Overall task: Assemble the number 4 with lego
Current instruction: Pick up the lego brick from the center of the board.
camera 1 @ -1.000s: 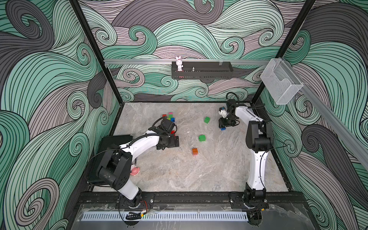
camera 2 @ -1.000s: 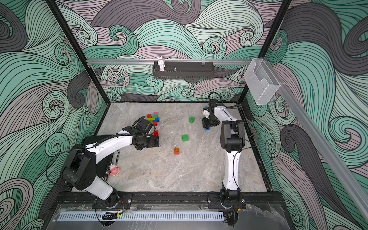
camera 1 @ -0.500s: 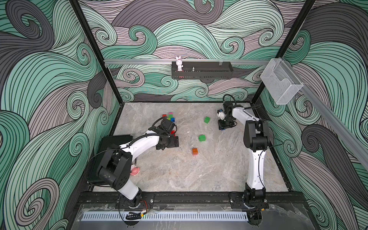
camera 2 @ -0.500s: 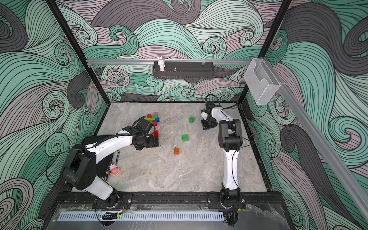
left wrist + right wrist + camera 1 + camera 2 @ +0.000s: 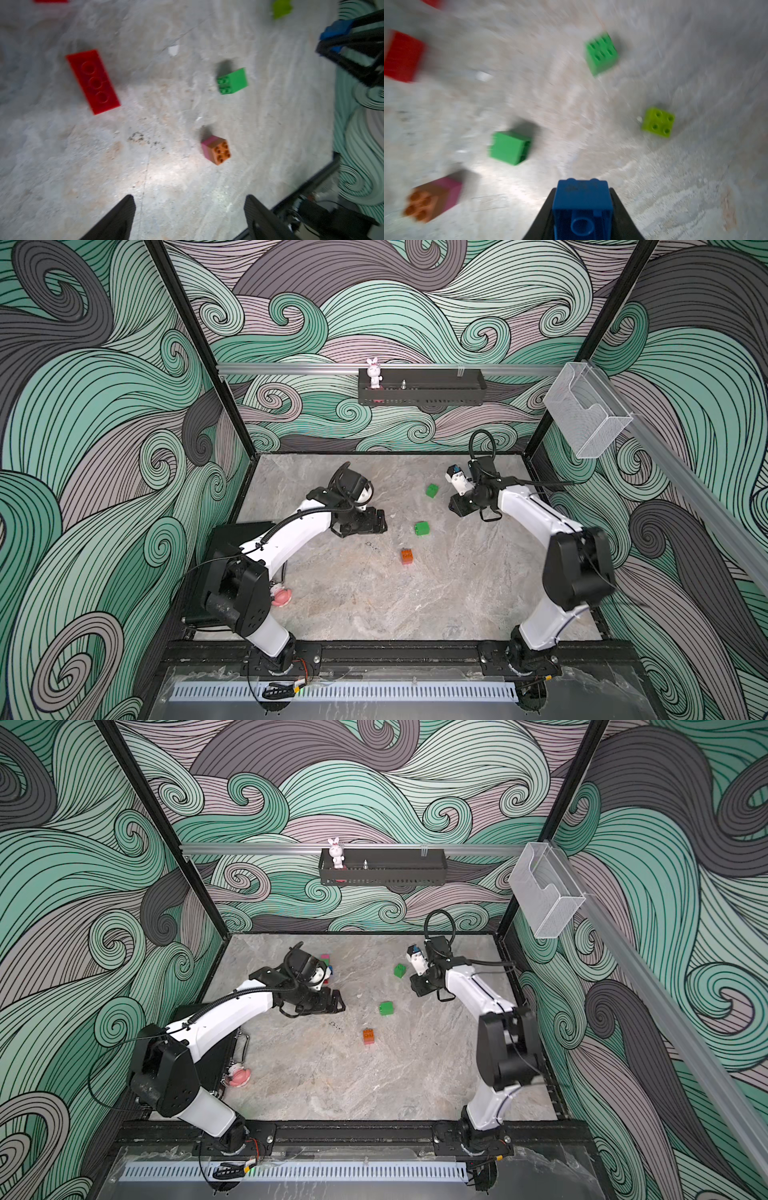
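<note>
Over the far right of the desk [image 5: 374, 605], the right jaws are clenching a blue brick [image 5: 581, 207] — the left jaws are hanging released and empty, nearer the red brick [image 5: 93, 81] lying ahead of them, its long axis running roughly along their reach.

Reference: the stacked pair [image 5: 407, 556], near the middle of the table [image 5: 374, 605]. Just behind the pair, slightly right, a tipped brick [image 5: 421, 528] is found. Farther behind on that line, a far brick [image 5: 432, 490] is noted. Behind and right of the pair, the right gripper [image 5: 582, 189] is placed, a gripped brick [image 5: 581, 207] lodged between its jaws. Behind and left of the pair, the left gripper [image 5: 189, 197] is placed; beyond it, a cluster [image 5: 325, 957] is recorded. A long brick [image 5: 93, 81] is laid flat, apart from the pair, side undetermined. Well behind the pair, a shelf [image 5: 436, 396] is mounted, a rabbit [image 5: 374, 372] on its left end.
</note>
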### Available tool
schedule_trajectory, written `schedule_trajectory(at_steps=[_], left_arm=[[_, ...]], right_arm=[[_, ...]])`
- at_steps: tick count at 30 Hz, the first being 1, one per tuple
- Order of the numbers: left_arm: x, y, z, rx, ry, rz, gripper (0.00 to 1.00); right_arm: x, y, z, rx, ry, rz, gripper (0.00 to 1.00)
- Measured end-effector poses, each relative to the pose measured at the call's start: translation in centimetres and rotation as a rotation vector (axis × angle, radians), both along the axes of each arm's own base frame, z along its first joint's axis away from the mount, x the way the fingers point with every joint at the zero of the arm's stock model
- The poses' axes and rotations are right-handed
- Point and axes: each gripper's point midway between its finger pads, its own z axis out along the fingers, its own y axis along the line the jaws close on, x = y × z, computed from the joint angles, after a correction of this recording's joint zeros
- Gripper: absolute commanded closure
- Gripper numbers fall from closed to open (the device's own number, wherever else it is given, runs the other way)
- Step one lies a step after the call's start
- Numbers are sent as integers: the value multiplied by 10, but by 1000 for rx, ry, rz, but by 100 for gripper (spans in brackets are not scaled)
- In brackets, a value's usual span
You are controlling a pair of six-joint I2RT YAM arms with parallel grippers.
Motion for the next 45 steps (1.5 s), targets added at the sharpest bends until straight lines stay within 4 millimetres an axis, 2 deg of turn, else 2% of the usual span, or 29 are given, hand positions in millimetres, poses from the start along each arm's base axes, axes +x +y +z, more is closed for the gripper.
schedule_trajectory(at_steps=[2, 4, 8, 12, 17, 25, 31, 36, 38, 43, 44, 45], left_arm=[[-2, -16, 24, -81, -16, -60, 16], [-6, -29, 44, -145, -27, -113, 17], [-18, -47, 67, -236, -22, -193, 21], [-31, -56, 73, -293, 14, -242, 23], [-39, -62, 78, -326, 36, -272, 27], [-47, -69, 76, -339, 57, -301, 42], [-46, -68, 68, -329, 78, -295, 64], [-45, -65, 62, -317, 92, -275, 89], [-45, -64, 59, -314, 98, -272, 100], [-41, -61, 53, -263, 65, -254, 100], [-37, -58, 49, -231, 47, -236, 100], [-33, -55, 45, -197, 30, -217, 100]], right_arm=[[-23, 37, 33, 74, -127, 127, 72], [-49, 67, 52, 130, -214, 240, 71], [-95, 102, 59, 195, -295, 419, 72], [-122, 119, 61, 207, -364, 535, 72], [-130, 130, 71, 218, -411, 589, 71], [-133, 149, 85, 242, -427, 633, 70], [-132, 159, 87, 252, -419, 631, 70], [-130, 159, 84, 241, -410, 609, 70], [-131, 160, 81, 237, -400, 605, 61], [-129, 157, 82, 245, -387, 566, 20], [-128, 155, 85, 245, -392, 547, 1], [-128, 151, 87, 247, -396, 523, 1]])
